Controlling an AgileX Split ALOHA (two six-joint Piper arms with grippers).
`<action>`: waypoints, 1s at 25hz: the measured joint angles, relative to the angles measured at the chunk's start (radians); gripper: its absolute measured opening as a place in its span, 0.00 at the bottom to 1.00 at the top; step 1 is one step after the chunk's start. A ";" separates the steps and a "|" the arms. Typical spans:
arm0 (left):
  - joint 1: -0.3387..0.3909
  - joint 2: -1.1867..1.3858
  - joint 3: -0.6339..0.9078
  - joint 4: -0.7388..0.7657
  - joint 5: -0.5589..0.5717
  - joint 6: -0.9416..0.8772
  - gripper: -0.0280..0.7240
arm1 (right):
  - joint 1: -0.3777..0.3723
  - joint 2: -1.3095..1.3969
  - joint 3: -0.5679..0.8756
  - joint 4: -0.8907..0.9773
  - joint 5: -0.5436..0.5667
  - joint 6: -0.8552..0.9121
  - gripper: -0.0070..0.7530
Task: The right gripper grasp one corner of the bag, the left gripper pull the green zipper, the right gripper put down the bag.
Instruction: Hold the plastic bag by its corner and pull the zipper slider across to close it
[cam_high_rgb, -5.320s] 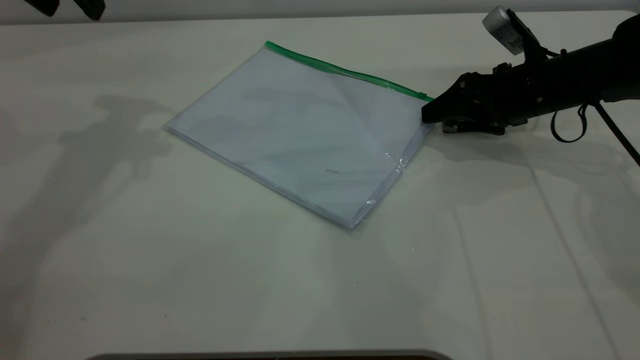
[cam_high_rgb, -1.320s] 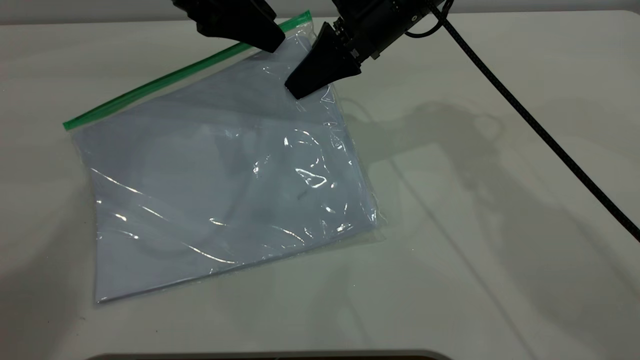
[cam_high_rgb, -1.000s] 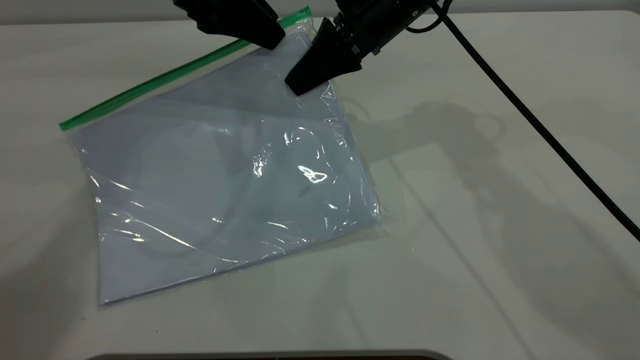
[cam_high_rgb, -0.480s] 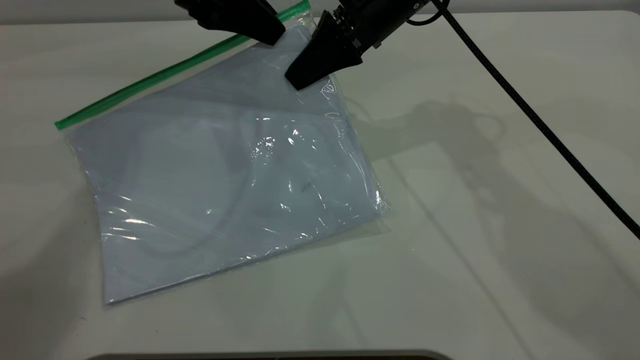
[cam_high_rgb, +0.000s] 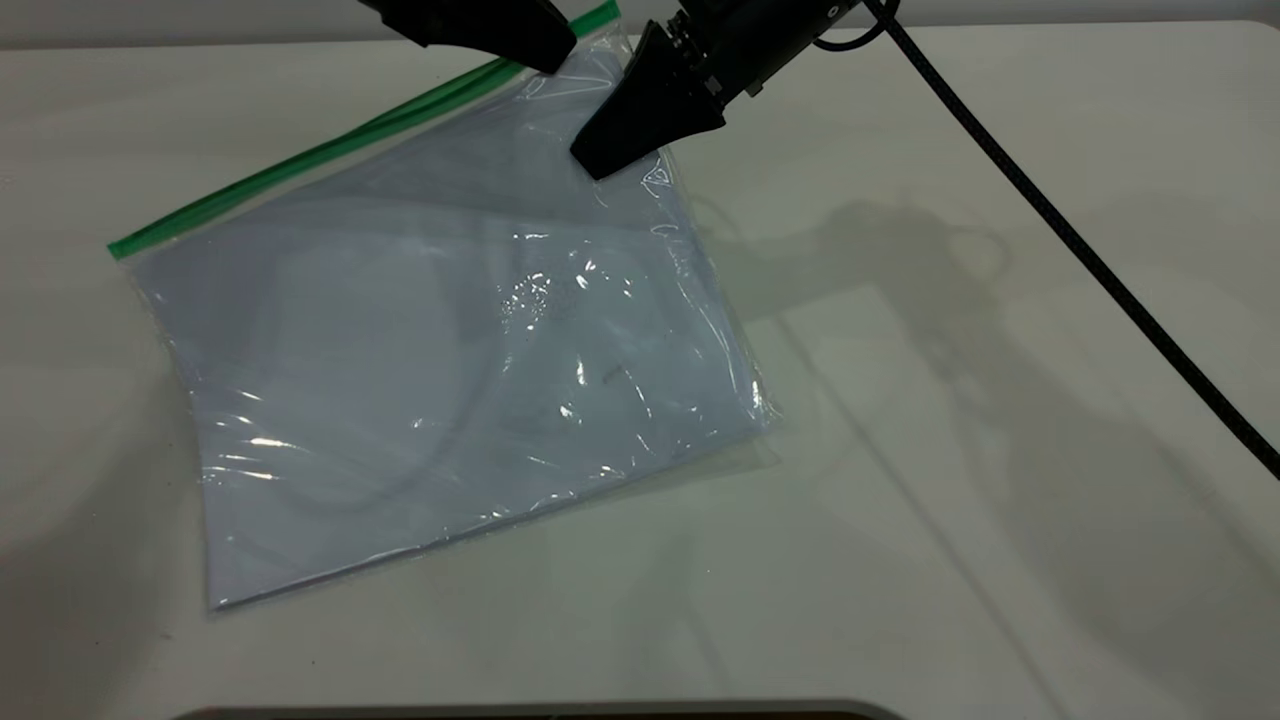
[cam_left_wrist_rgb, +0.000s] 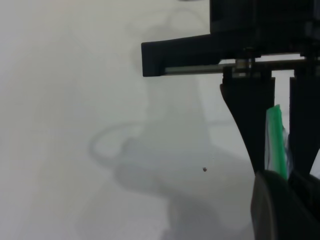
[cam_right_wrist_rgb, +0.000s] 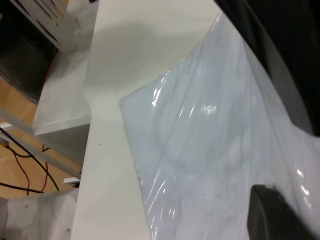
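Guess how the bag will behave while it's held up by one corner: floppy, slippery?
Likely floppy: the bag wrinkles below the right gripper pinching its corner, though the pale sheets inside probably stiffen it some. Glossy highlights suggest slick film that could creep out of the grip. The left gripper pulling the green zipper may drag the bag sideways.

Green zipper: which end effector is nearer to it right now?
Left. The left end effector sits on the green zipper near the bag's far corner, the strip between its fingers. The right end effector grips the bag just below that edge.
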 joint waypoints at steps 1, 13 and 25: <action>0.000 0.000 0.000 0.000 0.000 0.000 0.10 | 0.000 0.000 0.000 0.000 0.000 0.001 0.05; 0.000 0.001 -0.001 0.010 0.005 -0.003 0.10 | -0.028 0.000 0.000 0.029 0.005 0.029 0.05; -0.004 0.001 -0.010 0.008 -0.066 -0.011 0.10 | -0.086 0.000 0.000 0.094 0.023 0.048 0.05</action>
